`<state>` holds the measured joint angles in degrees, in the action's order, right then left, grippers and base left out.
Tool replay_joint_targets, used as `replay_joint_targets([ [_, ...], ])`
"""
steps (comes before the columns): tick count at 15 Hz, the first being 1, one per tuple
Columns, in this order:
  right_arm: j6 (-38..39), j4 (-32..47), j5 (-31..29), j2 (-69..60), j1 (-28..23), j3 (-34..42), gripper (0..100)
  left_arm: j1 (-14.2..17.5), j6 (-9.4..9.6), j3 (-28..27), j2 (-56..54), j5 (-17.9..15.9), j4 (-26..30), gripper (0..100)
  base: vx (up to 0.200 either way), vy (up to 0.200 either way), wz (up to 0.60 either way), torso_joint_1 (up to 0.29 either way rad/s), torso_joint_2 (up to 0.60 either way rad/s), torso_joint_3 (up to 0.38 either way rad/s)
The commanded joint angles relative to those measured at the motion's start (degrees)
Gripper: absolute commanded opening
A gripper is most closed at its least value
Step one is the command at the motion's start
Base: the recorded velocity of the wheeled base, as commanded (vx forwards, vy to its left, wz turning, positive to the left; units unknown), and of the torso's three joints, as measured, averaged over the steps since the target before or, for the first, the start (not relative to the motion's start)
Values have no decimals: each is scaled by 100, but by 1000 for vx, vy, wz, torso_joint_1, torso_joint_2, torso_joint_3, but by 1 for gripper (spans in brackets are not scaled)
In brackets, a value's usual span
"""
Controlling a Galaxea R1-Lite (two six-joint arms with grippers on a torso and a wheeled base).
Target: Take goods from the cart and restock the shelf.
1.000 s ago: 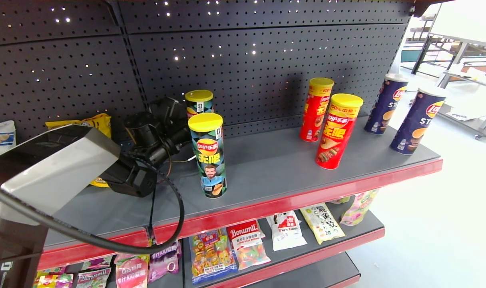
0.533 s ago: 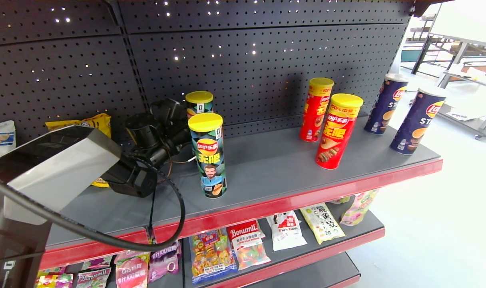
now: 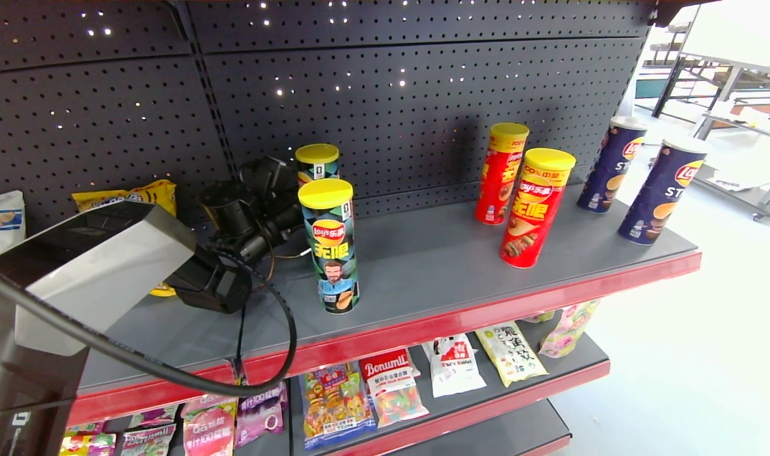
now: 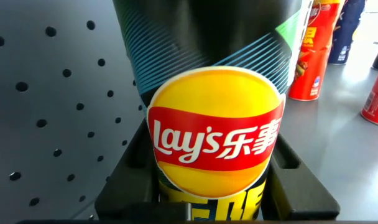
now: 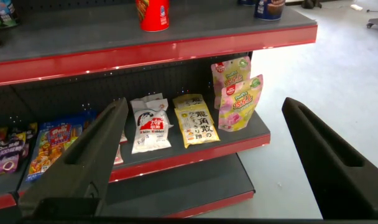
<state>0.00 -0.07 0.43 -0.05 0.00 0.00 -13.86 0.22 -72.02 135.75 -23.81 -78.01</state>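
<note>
Dark pegboard backed the grey metal shelf (image 3: 435, 272), where my left end effector (image 4: 207, 186) clasped a yellow-lidded, teal-patterned crisp tube (image 3: 316, 163) near the back. On withdrawal my wrist could topple its twin (image 3: 330, 247) just in front. Bare shelf lay rightward before the red tubes (image 3: 534, 209); my right end effector (image 5: 201, 162) gaped wide.

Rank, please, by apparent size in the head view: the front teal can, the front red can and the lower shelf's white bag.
1. The front teal can: looks largest, but stands nearer the camera.
2. The front red can: close behind, so this order is unsure.
3. The white bag: clearly smallest.
</note>
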Motion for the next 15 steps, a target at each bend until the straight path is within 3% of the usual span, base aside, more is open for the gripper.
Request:
replay_joint_targets([
  [1,0,-1,1,5,0,0,100,-29,-4,-22,74,-1,-22,0,0,0,0,0,0,0],
  [15,0,-1,1,5,0,0,100,-20,-4,65,65,-19,84,0,0,0,0,0,0,0],
])
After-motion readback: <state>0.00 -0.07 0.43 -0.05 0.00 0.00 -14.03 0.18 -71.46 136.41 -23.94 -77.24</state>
